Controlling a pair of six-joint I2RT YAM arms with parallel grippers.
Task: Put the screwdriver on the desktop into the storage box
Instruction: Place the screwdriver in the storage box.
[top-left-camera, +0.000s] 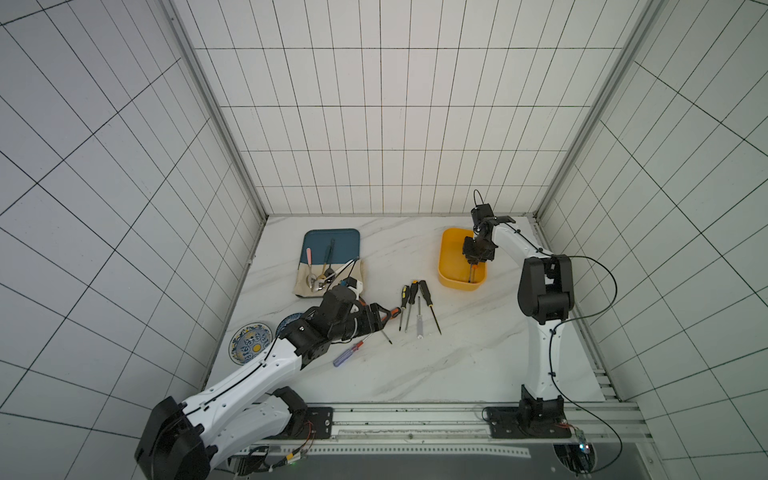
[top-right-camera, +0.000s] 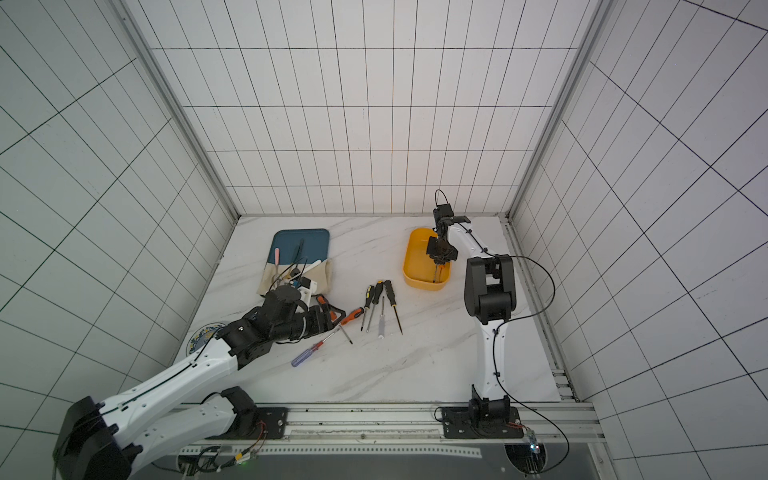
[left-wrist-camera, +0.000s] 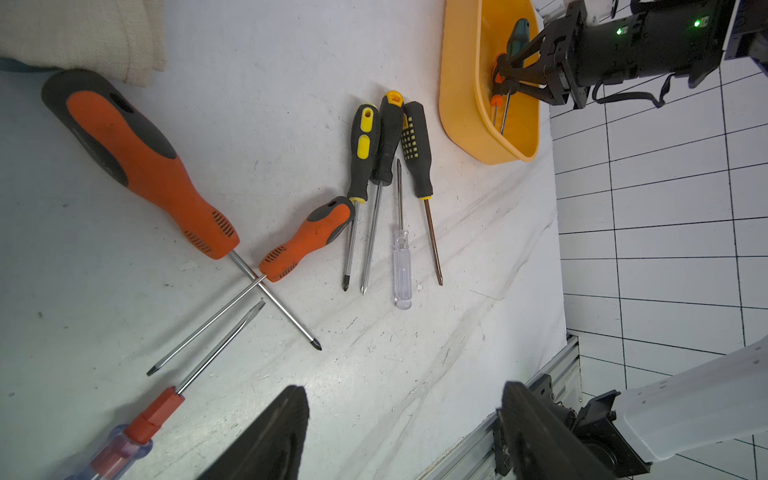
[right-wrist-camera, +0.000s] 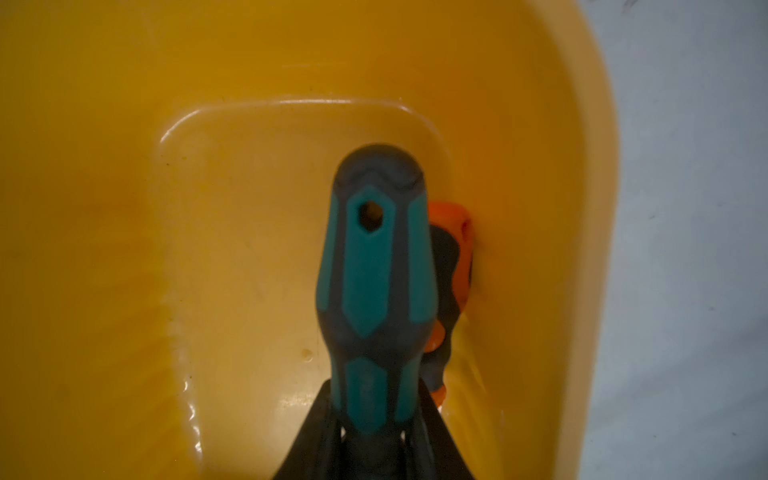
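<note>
The left arm (top-left-camera: 249, 374) reaches in closest to me. The left gripper (top-left-camera: 385, 319) hangs open and empty over a scatter of screwdrivers (top-left-camera: 423, 289) around the middle of the counter (top-left-camera: 457, 357). In both top views the right gripper (top-left-camera: 473, 261) is sunk into the box (top-left-camera: 449, 249), which sits near the far right corner with its length running from the far edge toward the near edge.

From the left wrist, the right gripper is clamped on a teal screwdriver (left-wrist-camera: 519, 33). Its long axis follows the box's length, butt toward the far end and shaft toward the near end. Whether the tip touches the floor I can't tell. Nearer, a crossed pair (left-wrist-camera: 309, 239) of orange ones lies shaft over shaft.

From the right wrist, the fingers (right-wrist-camera: 311, 440) pinch the teal handle at its neck, inside the walls. An orange screwdriver (right-wrist-camera: 457, 257) already lies along the side wall, just beside it.

I'd say only the release is left for this one. Dropped from here, it may land across the orange handle and roll, or knock the wall and shift the box. Lifting either of the crossed pair could drag its partner.
</note>
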